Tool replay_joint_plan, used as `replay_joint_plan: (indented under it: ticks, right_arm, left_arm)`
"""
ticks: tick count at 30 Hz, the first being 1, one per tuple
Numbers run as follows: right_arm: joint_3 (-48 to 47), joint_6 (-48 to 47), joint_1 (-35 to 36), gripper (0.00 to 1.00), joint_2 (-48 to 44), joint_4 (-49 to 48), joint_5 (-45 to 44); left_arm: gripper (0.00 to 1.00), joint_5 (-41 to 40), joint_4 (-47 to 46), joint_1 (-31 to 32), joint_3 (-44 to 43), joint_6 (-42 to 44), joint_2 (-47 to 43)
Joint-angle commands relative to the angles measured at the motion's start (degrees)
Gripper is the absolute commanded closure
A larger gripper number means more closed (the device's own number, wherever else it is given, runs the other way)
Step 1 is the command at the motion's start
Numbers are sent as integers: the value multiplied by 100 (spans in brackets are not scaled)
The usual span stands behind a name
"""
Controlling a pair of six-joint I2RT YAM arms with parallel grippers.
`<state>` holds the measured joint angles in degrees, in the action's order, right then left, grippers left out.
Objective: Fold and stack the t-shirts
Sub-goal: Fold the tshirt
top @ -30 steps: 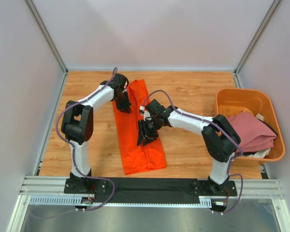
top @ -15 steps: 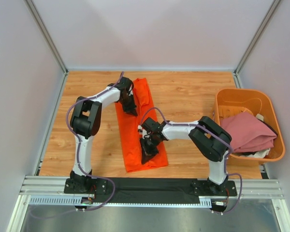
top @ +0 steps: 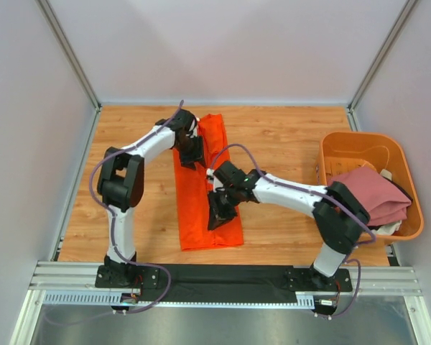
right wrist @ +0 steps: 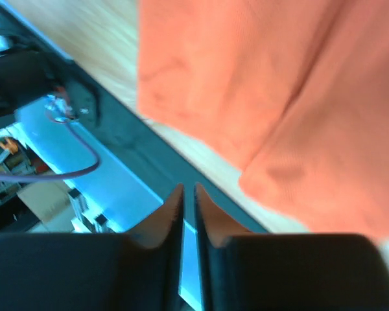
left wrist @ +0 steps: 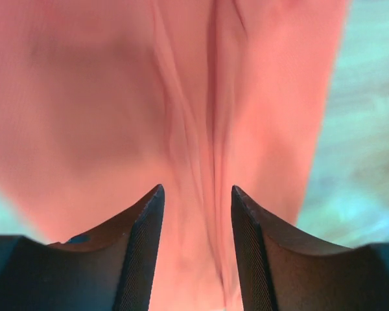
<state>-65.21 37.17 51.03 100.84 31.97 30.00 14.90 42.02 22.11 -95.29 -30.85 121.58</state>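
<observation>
The bright orange t-shirt [top: 200, 224] lies on the wooden table as a long narrow folded strip running from far to near. My left gripper [top: 192, 157] hovers over its upper part, jaws open, with wrinkled orange cloth [left wrist: 117, 97] below the fingers [left wrist: 196, 189] and nothing held. My right gripper [top: 217, 215] is over the strip's lower right part, jaws shut and empty [right wrist: 188, 188], with the shirt's lower edge [right wrist: 246, 78] just beyond them. The dusty pink t-shirt [top: 370, 194] lies bunched in the tub at the right.
The rigid orange plastic tub [top: 359, 136] stands at the right edge of the table, with other cloth under the pink shirt. Grey walls enclose the table on three sides. A black mat and metal rail [top: 223, 277] run along the near edge.
The orange shirt has become a slightly straighter strip. My right gripper moved down along it and then back a little; its elbow swung right. My left gripper shifted slightly right at the top.
</observation>
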Motion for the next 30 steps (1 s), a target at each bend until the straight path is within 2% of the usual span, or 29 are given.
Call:
replay_joint_plan:
  ticks: [1,2,4,5,6,7,9,10,13,14,16,20,26,30]
  right_arm:
    - [-28,-78,-407,81,-959,766,-310]
    - [191,-78,-505,73,-1109,846,-302]
    - [446,-87,-838,66,-1539,969,-258]
    - [613,-104,-927,54,-1689,987,-232]
    - [911,-139,-1023,48,-1795,1004,-188]
    - [1079,-174,-1224,42,-1987,1013,-92]
    - [1378,-254,-1419,39,-2120,1013,14]
    - [1658,-289,-1576,39,-2217,961,171]
    - [2089,-315,-1736,42,-2331,795,217]
    - [2204,-298,-1762,44,-2375,715,260]
    - [2459,-237,-1885,46,-2419,523,287]
    - [2872,35,-1930,50,-2367,-5,567]
    - [3120,299,-1938,47,-1929,-752,717]
    - [3014,388,-1930,45,-1436,-990,744]
  left_arm:
    - [46,92,428,-5,264,290,-1468]
    - [46,119,552,-5,317,316,-1879]
    - [46,93,919,-5,475,352,-2321]
    - [46,136,983,-5,806,343,-2819]
    - [51,197,1001,-5,1045,299,-3085]
    - [53,268,1027,-5,1656,247,-3357]
    - [57,303,966,-5,2440,1,-4262]
    - [57,286,905,-5,3236,-96,-4840]
    - [57,478,468,-5,4515,-727,-5704]
    - [55,601,343,-5,5241,-903,-6159]
    - [49,795,0,4,6095,-1501,-6679]
    - [41,690,-308,4,6829,-2082,-7130]
    - [41,497,-273,13,6953,-2249,-6586]
    - [41,637,-729,144,7296,-2583,-6498]
